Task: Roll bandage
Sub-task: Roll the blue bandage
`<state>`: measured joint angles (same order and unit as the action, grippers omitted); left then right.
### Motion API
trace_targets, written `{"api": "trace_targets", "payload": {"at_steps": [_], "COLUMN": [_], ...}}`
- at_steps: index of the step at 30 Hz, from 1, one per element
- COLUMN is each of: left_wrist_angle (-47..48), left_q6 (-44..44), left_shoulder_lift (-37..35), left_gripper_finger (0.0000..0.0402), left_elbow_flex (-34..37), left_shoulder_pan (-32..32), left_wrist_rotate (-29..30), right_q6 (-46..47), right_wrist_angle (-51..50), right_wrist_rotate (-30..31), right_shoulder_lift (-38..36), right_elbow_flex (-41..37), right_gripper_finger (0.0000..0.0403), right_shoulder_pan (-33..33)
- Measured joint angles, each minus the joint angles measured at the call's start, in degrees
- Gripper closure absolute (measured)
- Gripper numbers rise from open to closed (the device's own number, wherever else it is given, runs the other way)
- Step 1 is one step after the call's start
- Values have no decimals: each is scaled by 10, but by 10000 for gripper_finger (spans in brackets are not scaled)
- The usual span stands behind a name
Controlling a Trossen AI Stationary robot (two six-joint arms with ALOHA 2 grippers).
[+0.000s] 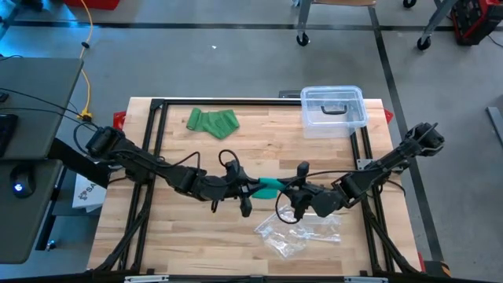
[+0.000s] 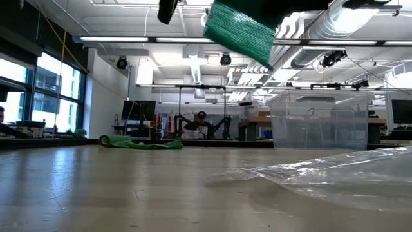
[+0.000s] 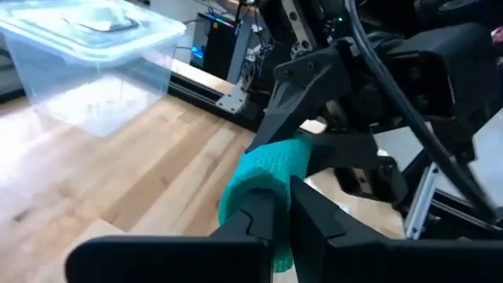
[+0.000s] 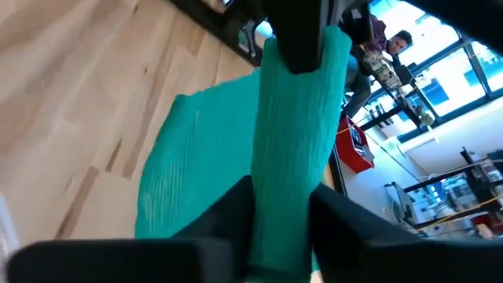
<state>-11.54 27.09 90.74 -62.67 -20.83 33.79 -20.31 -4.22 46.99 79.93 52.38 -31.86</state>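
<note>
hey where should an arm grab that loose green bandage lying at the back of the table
The loose bandage lies flat and crumpled, apart from the bin. Come straight down and pinch a raised fold near one end, probably the rolled one seen low.

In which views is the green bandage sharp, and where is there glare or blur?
High view: bandage small but sharp between both claws. Low view: bright ceiling lights, plastic wrapper blurred up close. Right wrist view: bandage soft, windows overexposed. Left wrist view: near left claw blurred.
</note>
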Motion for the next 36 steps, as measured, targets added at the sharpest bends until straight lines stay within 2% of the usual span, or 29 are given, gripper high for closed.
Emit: {"api": "trace_targets", "payload": {"at_steps": [6, 11, 13, 15, 19, 22, 24, 30, 33, 36], "left_wrist_angle": [20, 19, 3, -15, -44, -64, -69, -78, -78, -81], "left_q6": [-59, -124, -144, -163, -187, -196, -197, -193, -188, -181], "left_shoulder_lift": [-50, -87, -92, -94, -94, -93, -93, -94, -93, -93], "left_gripper_finger": [396, 396, 396, 396, 396, 396, 396, 396, 396, 396], "left_elbow_flex": [0, 0, 0, 0, 0, 0, 0, 0, 0, 0], "left_shoulder_pan": [-20, -51, -66, -79, -102, -109, -111, -110, -110, -111], "left_wrist_rotate": [59, 81, 78, 75, 73, 72, 71, 55, 54, 37], "right_q6": [48, 119, 138, 132, 81, 47, 43, -7, -42, -85], "right_wrist_angle": [-18, -79, -66, 8, 261, 433, 500, 522, 519, 521], "right_wrist_rotate": [45, 42, 45, 38, -4, -108, -165, -210, -163, -142], "right_shoulder_lift": [-47, -97, -103, -102, -92, -73, -56, 4, 27, 38], "right_elbow_flex": [1, -2, -24, -56, -143, -188, -193, -138, -103, -78], "right_gripper_finger": [204, 187, 187, 188, 188, 188, 188, 188, 196, 231], "right_shoulder_pan": [-37, -58, -55, -47, -21, 3, 16, 42, 44, 47]}}
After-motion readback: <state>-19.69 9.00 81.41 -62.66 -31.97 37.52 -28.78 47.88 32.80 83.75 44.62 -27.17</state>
